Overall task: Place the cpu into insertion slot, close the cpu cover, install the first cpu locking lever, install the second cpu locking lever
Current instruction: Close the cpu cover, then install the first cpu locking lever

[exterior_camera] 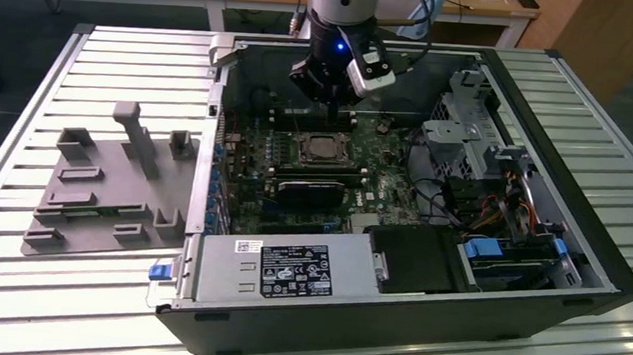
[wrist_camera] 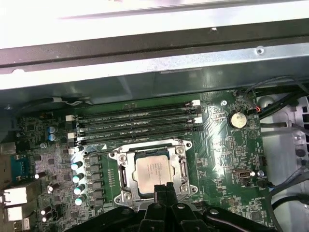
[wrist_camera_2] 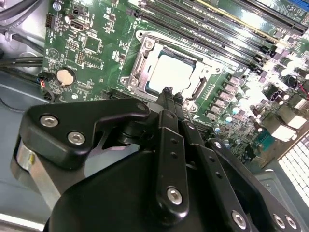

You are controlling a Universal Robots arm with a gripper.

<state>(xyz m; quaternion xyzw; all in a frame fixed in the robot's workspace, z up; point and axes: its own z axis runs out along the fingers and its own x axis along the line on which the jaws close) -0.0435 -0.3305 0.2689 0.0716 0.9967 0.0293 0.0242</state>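
- The gripper (wrist_camera_2: 167, 92) is seen clenched, fingertips pressed together with nothing grasped.
- It is positioned low inside the open computer case (exterior_camera: 576, 243), over the socket; contact cannot be judged.
- The cpu (wrist_camera: 152, 170) is seated in the socket on the motherboard (wrist_camera: 222, 145), silvery top exposed.
- The cpu cover (wrist_camera: 183, 169) is laid flat, framing the cpu.
- A grey fixture (exterior_camera: 107, 189) is noted on the slatted surface (exterior_camera: 33, 127), at the exterior view's left of the case.

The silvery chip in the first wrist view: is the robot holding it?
No, the chip lies flat on the green board, ringed by a metal frame.
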